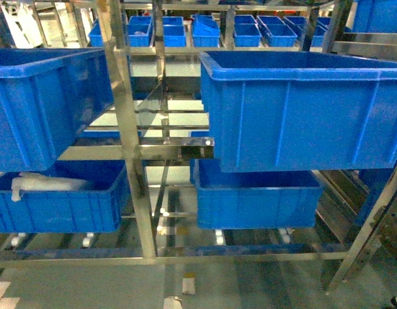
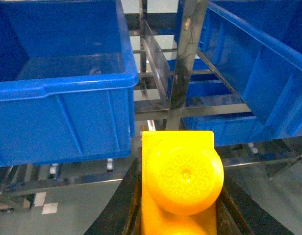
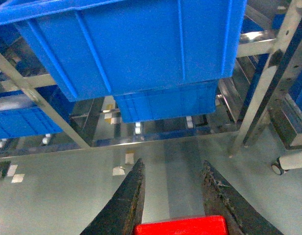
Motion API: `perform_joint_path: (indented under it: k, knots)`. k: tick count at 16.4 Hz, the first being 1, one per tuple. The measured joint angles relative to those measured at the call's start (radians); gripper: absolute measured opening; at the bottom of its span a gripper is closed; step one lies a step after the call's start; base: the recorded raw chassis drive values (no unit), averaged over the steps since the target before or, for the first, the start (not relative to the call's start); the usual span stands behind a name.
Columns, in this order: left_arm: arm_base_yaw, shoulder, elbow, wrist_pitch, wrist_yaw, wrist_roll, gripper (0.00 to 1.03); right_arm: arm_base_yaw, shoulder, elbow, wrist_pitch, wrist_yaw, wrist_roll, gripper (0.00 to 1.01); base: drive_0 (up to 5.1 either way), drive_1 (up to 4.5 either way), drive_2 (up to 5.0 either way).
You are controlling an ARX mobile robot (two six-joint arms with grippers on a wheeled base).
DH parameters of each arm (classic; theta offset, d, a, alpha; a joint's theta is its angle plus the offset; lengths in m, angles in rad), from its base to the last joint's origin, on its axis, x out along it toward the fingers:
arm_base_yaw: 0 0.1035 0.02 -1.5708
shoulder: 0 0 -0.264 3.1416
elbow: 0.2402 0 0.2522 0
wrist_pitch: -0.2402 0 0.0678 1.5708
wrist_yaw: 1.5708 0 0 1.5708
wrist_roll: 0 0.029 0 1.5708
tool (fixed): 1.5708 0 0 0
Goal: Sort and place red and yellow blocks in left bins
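Nearest, the left gripper [image 2: 183, 215] is clenched on the yellow brick [image 2: 180, 181], which sits between its dark fingers [image 2: 116, 205] with one round stud turned up toward the camera. It is held well back from the rack, before the post to the right of the upper left bin [image 2: 62, 88], a little lower than that bin's rim, so I judge the arm must lift and go forward before it can drop the brick inside.

The right gripper [image 3: 173, 205] grasps the red block [image 3: 180, 226]; only its top edge shows between the fingers. It hangs low over the floor [image 3: 180, 161], under and before the right bin [image 3: 141, 44], probably waiting its turn.

Farther, the steel rack [image 1: 131, 154] carries the bins in two levels. The lower left bin [image 1: 57, 199] holds something white. Neither arm shows in the head view.
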Motion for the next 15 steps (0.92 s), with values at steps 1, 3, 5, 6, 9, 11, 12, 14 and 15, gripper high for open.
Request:
perform_joint_path:
  k: [1,3,5,6,9,11,12,14,15]
  knots:
    - [0.000,0.000,0.000,0.000,0.000,0.000,0.27,0.000,0.000,0.000,0.002,0.000,0.000,0.28,-5.0,2.41,2.4]
    - [0.000,0.000,0.000,0.000,0.000,0.000,0.27,0.000,0.000,0.000,0.000,0.000,0.000,0.28,-5.0,2.45,2.4]
    - [-0.001,0.000,0.000,-0.003,0.000,0.000,0.27,0.000,0.000,0.000,0.002,0.000,0.000,0.28,-5.0,2.40,2.4]
    - [-0.001,0.000,0.000,0.001,0.000,0.000,0.27,0.000,0.000,0.000,0.002,0.000,0.000,0.28,0.0,0.00,0.0]
    - [0.005,0.000,-0.001,0.003,-0.005,0.000,0.27,0.006,0.001,0.002,0.000,-0.003,0.000,0.28,0.0,1.38,-1.5]
    - [-0.003,-0.006,-0.001,0.002,0.000,0.000,0.27,0.006,-0.006,0.001,0.007,-0.003,0.000,0.28,-0.1,4.14,-4.4]
    - [-0.003,-0.005,-0.001,-0.001,0.000,0.000,0.27,0.006,-0.005,0.001,0.000,-0.002,0.000,0.28,0.0,4.29,-4.3]
    - [-0.003,-0.004,-0.001,-0.001,0.000,0.000,0.27,0.006,-0.005,0.001,0.001,-0.002,0.000,0.28,-0.1,4.22,-4.3]
    - [-0.003,-0.005,-0.001,0.002,0.000,0.000,0.27,0.006,-0.005,0.001,0.002,-0.002,0.000,0.28,-0.1,4.17,-4.4]
